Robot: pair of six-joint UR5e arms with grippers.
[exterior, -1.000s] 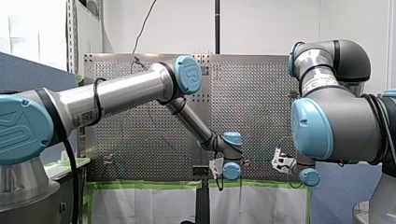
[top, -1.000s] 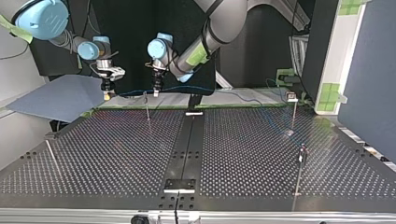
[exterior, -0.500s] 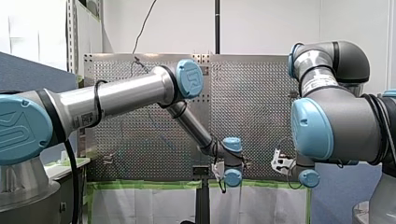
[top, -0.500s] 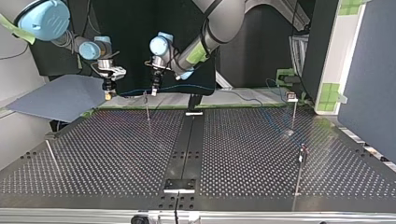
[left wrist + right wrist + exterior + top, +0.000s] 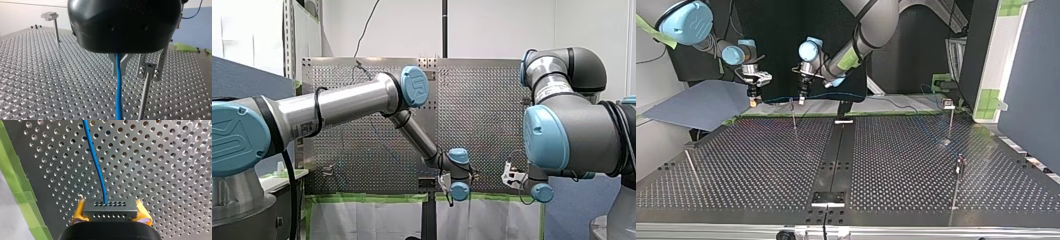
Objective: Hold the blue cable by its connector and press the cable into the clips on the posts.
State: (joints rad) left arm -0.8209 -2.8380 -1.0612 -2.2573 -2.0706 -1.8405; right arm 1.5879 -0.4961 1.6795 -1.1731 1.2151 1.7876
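The thin blue cable (image 5: 778,99) spans between my two grippers at the top view's far edge. My right gripper (image 5: 111,218) has its yellow pads (image 5: 78,213) shut on the dark grey connector (image 5: 110,210), and the cable (image 5: 97,165) leaves it in front of the perforated panel. My left gripper (image 5: 119,71) has its metal fingers shut on the cable (image 5: 118,95), right beside a clip-topped post (image 5: 146,87). In the top view my left gripper (image 5: 801,99) hangs just beside that post (image 5: 793,114), and my right gripper (image 5: 753,102) is further toward the view's left.
Past my left gripper the cable runs on to a clip post (image 5: 950,117) at the top view's right. Another post (image 5: 958,172) stands nearer the camera, and a thin rod (image 5: 692,167) leans at the left. Green tape (image 5: 15,190) marks the panel's edge.
In the front view my left wrist has sunk a little. In the top view my right gripper has drifted slightly toward the middle. Both grips are unchanged.
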